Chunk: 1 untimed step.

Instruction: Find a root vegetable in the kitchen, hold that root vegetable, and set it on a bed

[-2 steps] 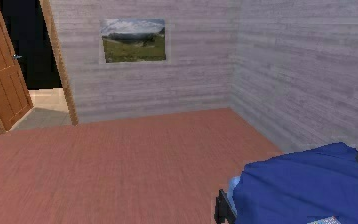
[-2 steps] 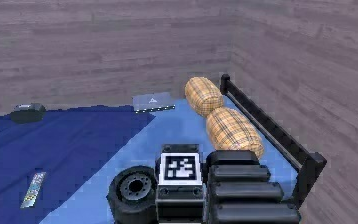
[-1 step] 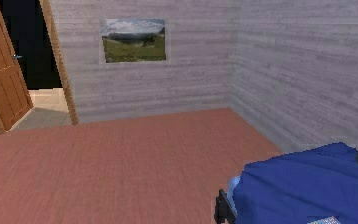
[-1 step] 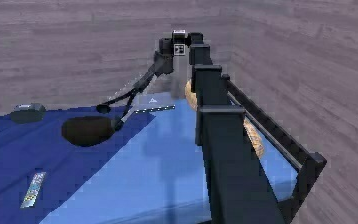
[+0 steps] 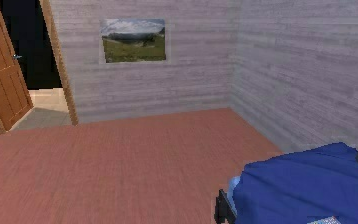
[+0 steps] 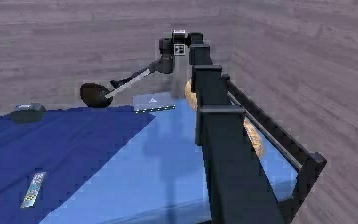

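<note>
where the thin fingers [image 6: 137,77] end, a dark brown rounded lump [image 6: 91,94] is seen at the far edge of the blue bed [image 6: 107,160], and it cannot be told whether it is held by the gripper [image 6: 109,89] or lies on the bedding (too vague in shape to be called a vegetable). marks on a flat strip [image 6: 34,188] cannot be read. the arm [image 6: 227,150] is stretched out over the bed, a yellowish cushion [image 6: 253,136] partly hidden behind it.
</note>
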### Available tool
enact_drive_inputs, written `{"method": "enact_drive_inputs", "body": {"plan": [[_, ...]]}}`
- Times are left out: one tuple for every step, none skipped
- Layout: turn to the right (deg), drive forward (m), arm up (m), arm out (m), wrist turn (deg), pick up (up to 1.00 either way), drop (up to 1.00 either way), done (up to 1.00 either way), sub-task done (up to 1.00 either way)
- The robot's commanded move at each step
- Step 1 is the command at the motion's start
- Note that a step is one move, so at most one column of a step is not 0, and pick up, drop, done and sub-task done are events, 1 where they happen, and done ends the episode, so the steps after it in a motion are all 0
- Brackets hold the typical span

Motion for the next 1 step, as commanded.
{"method": "enact_drive_inputs", "body": {"plan": [[0.0,0.00,0.00,0.00,9.0,0.00,0.00,0.00,0.00]]}}
